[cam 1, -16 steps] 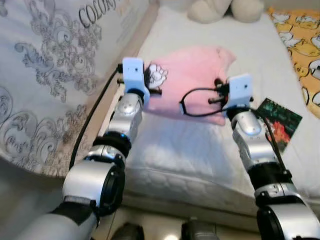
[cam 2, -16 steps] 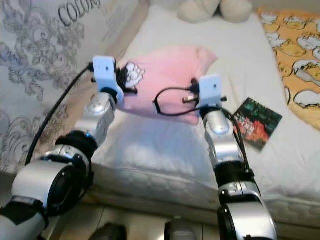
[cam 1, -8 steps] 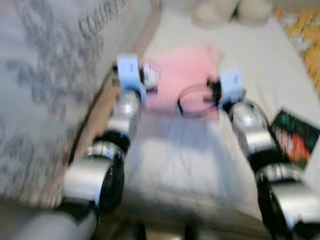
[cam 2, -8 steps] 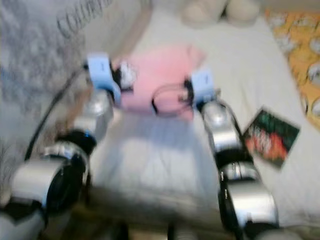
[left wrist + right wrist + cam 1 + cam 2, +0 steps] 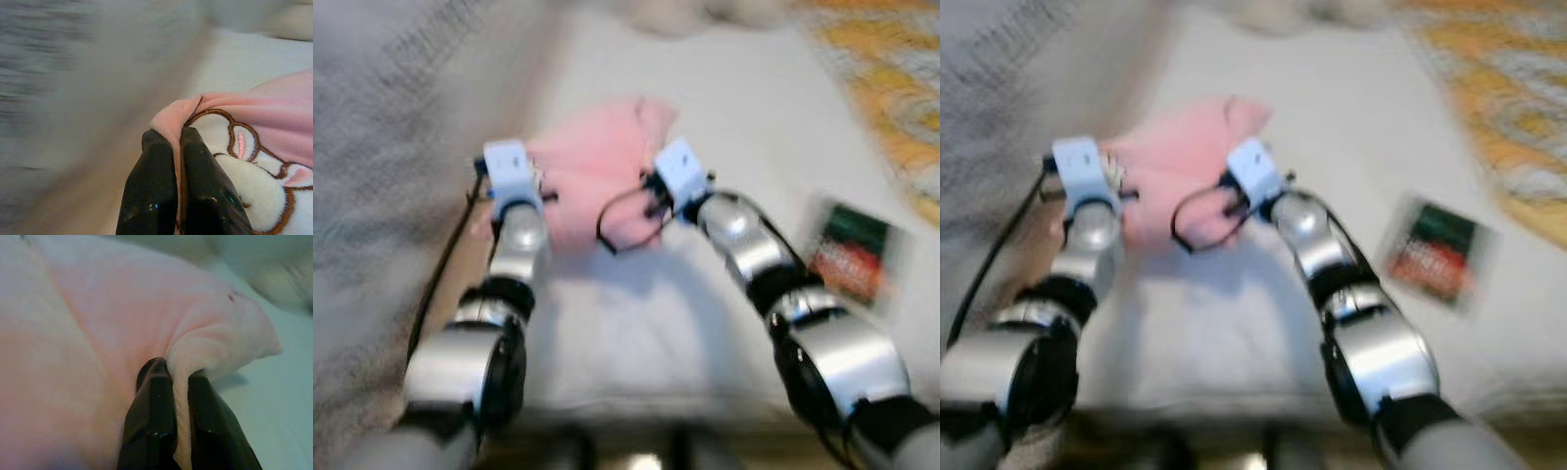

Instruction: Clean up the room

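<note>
Between the two black fingers of the left hand (image 5: 180,191) sits a folded corner of the pink pillow (image 5: 597,181); the fingers are pressed nearly together, with only the cloth between them; the embroidered white animal lies just beside this corner. The right hand (image 5: 180,423) pinches another edge of the same pillow in the same tight way. The pillow hangs between both hands, above the left part of the white bed (image 5: 744,117), near the grey patterned cover (image 5: 382,176). To carry it well, I think both hands should move together and keep the cloth evenly stretched, because such thin pinches can slip; a dark booklet (image 5: 847,255) lies on the bed, well apart on the right side.
</note>
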Available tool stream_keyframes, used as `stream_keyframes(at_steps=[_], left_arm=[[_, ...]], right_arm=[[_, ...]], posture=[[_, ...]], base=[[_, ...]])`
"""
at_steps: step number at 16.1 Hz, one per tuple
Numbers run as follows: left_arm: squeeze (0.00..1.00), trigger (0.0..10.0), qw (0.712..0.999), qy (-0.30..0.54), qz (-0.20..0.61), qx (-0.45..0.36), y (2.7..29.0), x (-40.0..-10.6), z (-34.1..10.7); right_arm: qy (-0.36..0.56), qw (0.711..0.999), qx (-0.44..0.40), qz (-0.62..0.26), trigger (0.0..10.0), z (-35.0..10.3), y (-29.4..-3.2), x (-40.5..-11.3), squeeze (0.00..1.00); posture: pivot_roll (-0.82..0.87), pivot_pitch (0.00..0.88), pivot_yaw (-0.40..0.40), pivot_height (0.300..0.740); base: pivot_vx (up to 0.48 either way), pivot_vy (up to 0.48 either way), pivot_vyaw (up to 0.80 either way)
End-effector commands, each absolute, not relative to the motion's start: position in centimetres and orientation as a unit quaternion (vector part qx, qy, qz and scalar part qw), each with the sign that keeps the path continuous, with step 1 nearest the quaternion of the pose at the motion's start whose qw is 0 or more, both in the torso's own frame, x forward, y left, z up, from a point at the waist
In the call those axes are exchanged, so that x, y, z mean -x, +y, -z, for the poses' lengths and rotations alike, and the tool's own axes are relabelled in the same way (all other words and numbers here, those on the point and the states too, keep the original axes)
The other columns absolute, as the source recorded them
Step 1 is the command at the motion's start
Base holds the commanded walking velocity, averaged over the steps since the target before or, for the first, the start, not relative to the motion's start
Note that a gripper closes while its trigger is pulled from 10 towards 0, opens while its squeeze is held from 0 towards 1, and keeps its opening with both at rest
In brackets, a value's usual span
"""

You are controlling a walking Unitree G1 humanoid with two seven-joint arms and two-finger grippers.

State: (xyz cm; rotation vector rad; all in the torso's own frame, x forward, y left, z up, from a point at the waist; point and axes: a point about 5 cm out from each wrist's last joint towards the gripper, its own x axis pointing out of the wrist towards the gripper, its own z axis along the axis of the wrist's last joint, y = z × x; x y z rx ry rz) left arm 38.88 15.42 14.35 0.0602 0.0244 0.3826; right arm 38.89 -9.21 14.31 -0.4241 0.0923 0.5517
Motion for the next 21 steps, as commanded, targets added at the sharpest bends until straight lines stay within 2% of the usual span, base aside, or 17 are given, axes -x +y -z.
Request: stream_keyframes(at_steps=[1,4,6,7,8,9,11,15,18,20,21], left_arm=[[0.00,10.0,0.953,0.037,-0.300,-0.036,20.3,-37.5,-12.8],[0.00,10.0,0.950,0.058,-0.305,-0.037,20.2,-36.9,-11.4],[0.00,10.0,0.951,0.043,-0.305,-0.031,20.0,-37.0,-11.9],[0.00,10.0,0.956,0.008,-0.292,-0.026,19.7,-37.6,-13.4],[0.00,10.0,0.970,-0.002,-0.242,-0.026,18.5,-38.4,-14.3],[0.00,10.0,0.983,0.002,-0.179,-0.031,16.9,-38.8,-14.5],[0.00,10.0,0.992,-0.010,-0.111,-0.054,14.8,-38.5,-14.0],[0.00,10.0,0.996,-0.012,-0.069,-0.062,11.7,-37.5,-12.9],[0.00,10.0,0.997,0.002,-0.047,-0.062,10.2,-37.1,-12.2],[0.00,10.0,0.997,0.001,-0.044,-0.061,9.8,-37.1,-12.5],[0.00,10.0,0.997,-0.001,-0.047,-0.061,9.8,-37.4,-12.8]], right_arm=[[0.127,0.936,0.227,-0.236,10.0,-10.8,-12.2,-37.9,0.03],[0.163,0.925,0.244,-0.241,10.0,-8.4,-13.1,-36.6,0.04],[0.151,0.924,0.256,-0.239,10.0,-8.8,-13.3,-36.8,0.04],[0.128,0.937,0.243,-0.217,10.0,-10.5,-13.5,-37.8,0.03],[0.110,0.968,0.153,-0.166,10.0,-12.2,-14.3,-38.7,0.00],[0.083,0.983,0.089,-0.136,10.0,-13.4,-15.1,-39.1,0.00],[0.041,0.992,0.040,-0.114,10.0,-13.7,-16.4,-38.8,0.00],[0.026,0.994,0.030,-0.103,10.0,-12.5,-18.0,-37.6,0.18],[0.042,0.993,0.037,-0.102,10.0,-11.5,-18.4,-37.1,0.18],[0.054,0.992,0.061,-0.098,10.0,-11.1,-18.3,-36.9,0.00],[0.052,0.992,0.059,-0.101,10.0,-11.0,-18.2,-36.8,0.00]], posture=[[-0.13,0.000,-0.008,0.697],[-0.12,0.000,-0.014,0.697],[-0.12,0.000,-0.013,0.697],[-0.11,0.000,-0.022,0.697],[-0.11,0.000,-0.028,0.697],[-0.10,0.000,-0.023,0.697],[-0.11,0.000,-0.004,0.697],[-0.14,0.000,0.022,0.697],[-0.15,0.000,0.029,0.697],[-0.15,0.000,0.031,0.697],[-0.15,0.000,0.034,0.697]], base=[[0.000,0.000,0.00],[0.000,0.000,0.00],[0.000,0.000,0.00],[0.000,0.000,0.00],[0.000,0.000,0.00],[0.000,0.000,0.00],[0.000,0.000,0.36],[0.000,0.000,0.64],[0.000,0.000,0.60],[0.000,0.000,0.00],[0.000,0.000,0.00]])
